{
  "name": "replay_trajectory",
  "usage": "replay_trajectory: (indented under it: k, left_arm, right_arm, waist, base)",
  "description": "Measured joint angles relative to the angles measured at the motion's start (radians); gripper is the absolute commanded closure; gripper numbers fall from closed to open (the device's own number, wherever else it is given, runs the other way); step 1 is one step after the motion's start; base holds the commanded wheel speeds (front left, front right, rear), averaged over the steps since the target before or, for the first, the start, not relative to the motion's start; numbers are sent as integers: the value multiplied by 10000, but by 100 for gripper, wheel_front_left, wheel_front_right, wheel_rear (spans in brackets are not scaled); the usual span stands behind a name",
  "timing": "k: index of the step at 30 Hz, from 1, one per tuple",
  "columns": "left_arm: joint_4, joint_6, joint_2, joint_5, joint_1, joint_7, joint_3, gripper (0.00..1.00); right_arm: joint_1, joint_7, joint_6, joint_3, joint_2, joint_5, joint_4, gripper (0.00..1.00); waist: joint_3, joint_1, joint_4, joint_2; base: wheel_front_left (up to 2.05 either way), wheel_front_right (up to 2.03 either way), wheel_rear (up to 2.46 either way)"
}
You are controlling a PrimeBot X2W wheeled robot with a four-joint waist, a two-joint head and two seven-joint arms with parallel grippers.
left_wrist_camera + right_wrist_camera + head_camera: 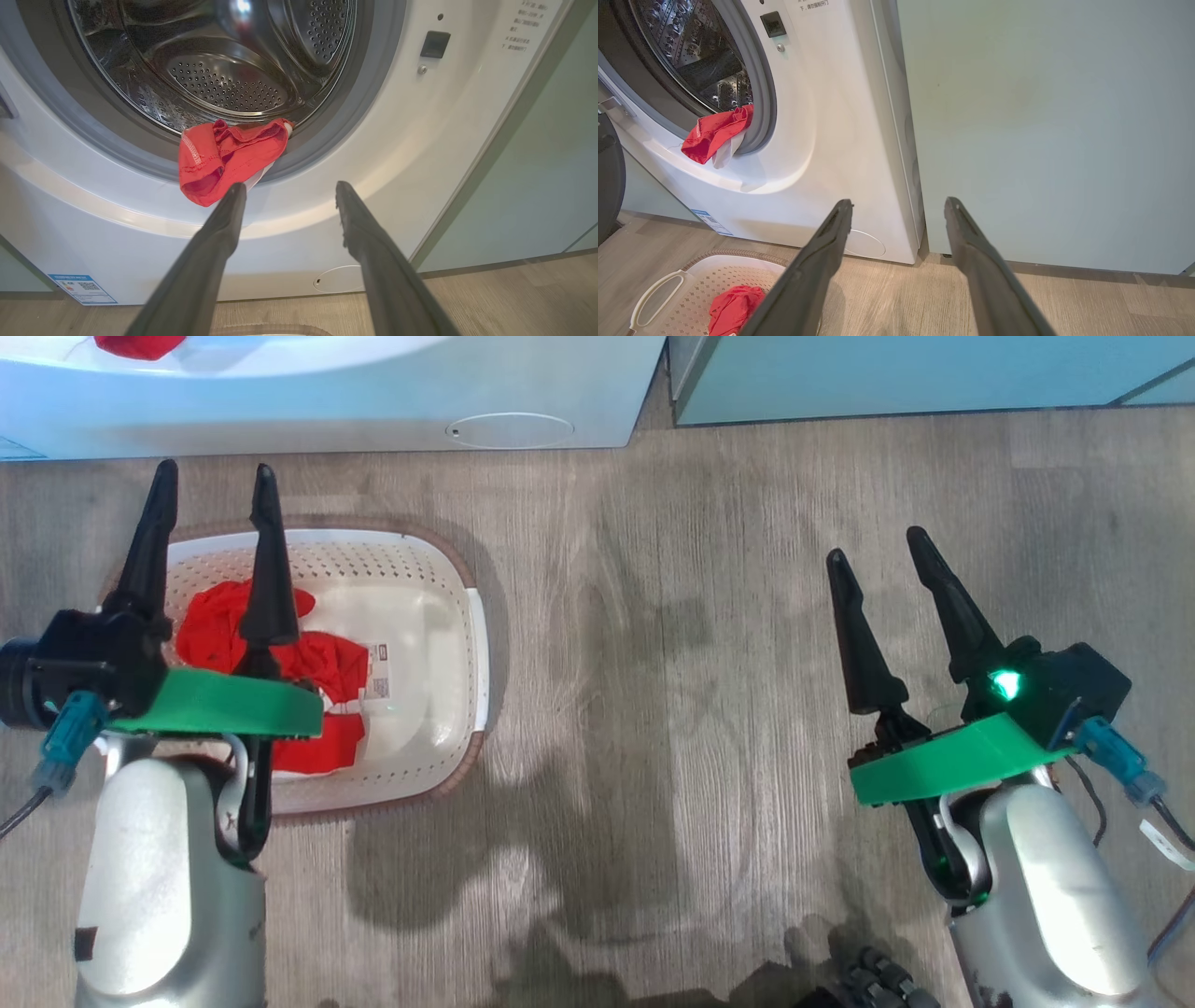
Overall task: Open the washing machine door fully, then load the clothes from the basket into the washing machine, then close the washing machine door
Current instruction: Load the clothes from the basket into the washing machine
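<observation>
Left arm: pale forearm comes up from the lower left of the head view. The left end effector (pixel 216 469) is over the left part of the basket (pixel 439 569), its fingers pointing toward the washing machine (pixel 373 401). The jaws are spread wide with nothing between them. In the left wrist view the two fingers frame the lower front of the washer. The tip of one finger lines up with the hanging edge of a red garment (pixel 219 154); contact cannot be told.

Right arm: forearm rises from the lower right. The right end effector (pixel 875 543) is over bare wood floor (pixel 653 663), well apart from the basket and angled slightly toward the washer. Its fingers are also spread wide and hold nothing. A green light glows on its wrist housing. Its wrist view looks at the seam between the washer's side and a pale teal cabinet (pixel 1041 116).

Task things: the basket sits on the floor just in front of the washer. The clothes (pixel 210 625) are bunched in its left half, and the base label shows beside them. The drum (pixel 224 84) mouth is uncovered. The red garment lies draped over its grey lip, half in and half out.
</observation>
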Motion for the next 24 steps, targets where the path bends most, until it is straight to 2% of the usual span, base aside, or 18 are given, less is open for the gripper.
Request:
replay_trajectory:
  k: [24]
  left_arm:
    - [217, -167, -148, 395, -7, 0, 288, 0]
  right_arm:
    - [9, 0, 0, 121, 0, 86, 81, 0]
  waist:
    - [18, 0, -177, 0]
  base:
    - [0, 0, 0]
